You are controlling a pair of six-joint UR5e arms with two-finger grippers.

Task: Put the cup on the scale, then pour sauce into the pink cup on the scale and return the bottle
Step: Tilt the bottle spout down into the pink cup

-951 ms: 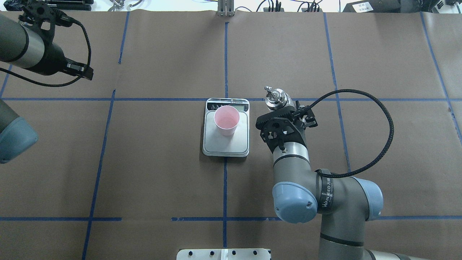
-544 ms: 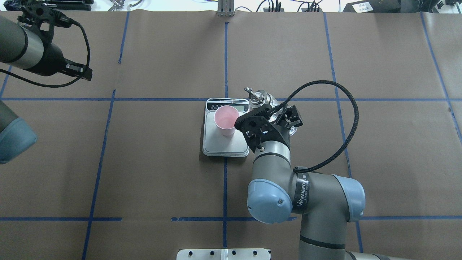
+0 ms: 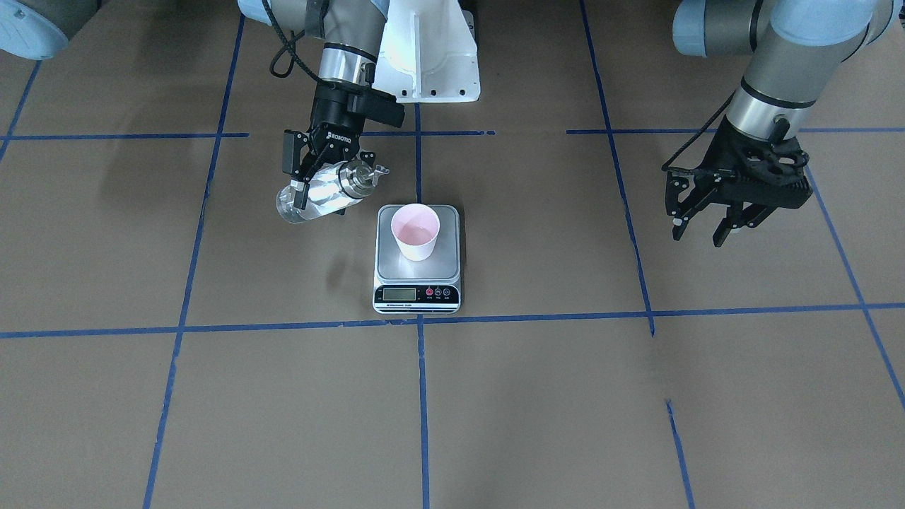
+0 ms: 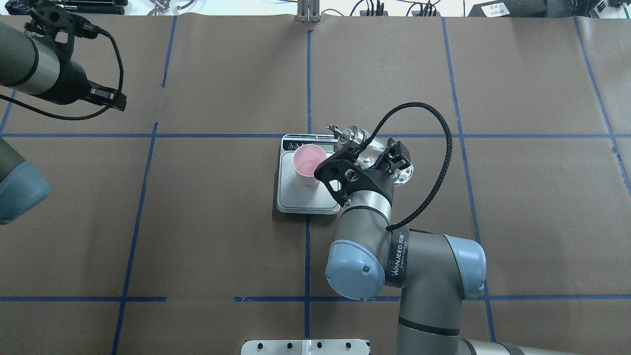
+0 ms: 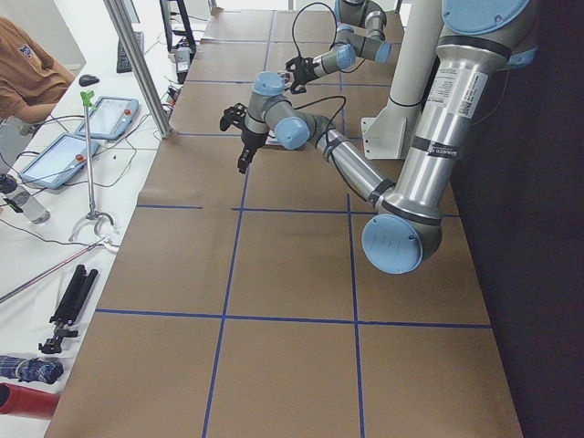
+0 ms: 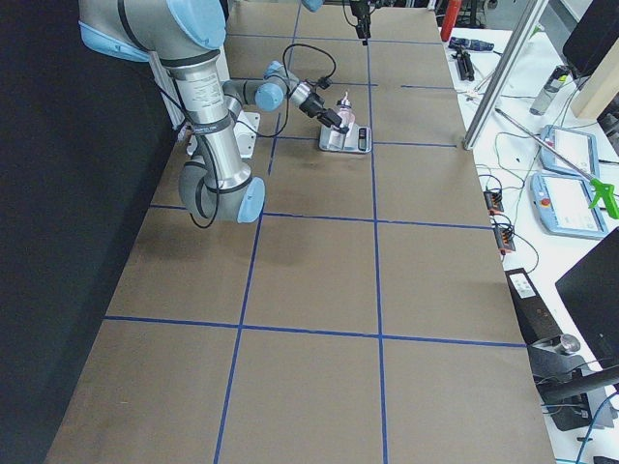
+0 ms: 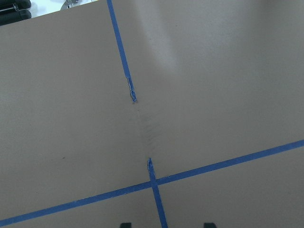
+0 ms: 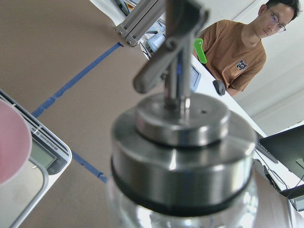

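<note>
Pinched in right gripper (image 3: pixel 313 192), marked ROBOTIQ: small clear glass bottle with silver metal cap (image 3: pixel 331 189), tilted, spout toward pale pink tapered cup (image 3: pixel 416 232); cup upright on flat silver-grey square scale (image 3: pixel 387 267); black band (image 4: pixel 398 256) on right arm (image 4: pixel 366 222) lettered WANJEED; left gripper (image 3: pixel 700 237) well apart, jaws spread

blue tape lines (image 4: pixel 308 74) on brown paper (image 4: pixel 222 222), operator (image 8: pixel 237 52) w/ glasses, brown tee.

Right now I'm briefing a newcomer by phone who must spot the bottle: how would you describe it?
On the brown table taped into blue squares, find the silver-grey scale at the centre, a pale pink paper cup on it. Beside it the right gripper holds a small clear glass bottle tilted in the air. It alone is transparent, with a shiny silver cap.
</note>
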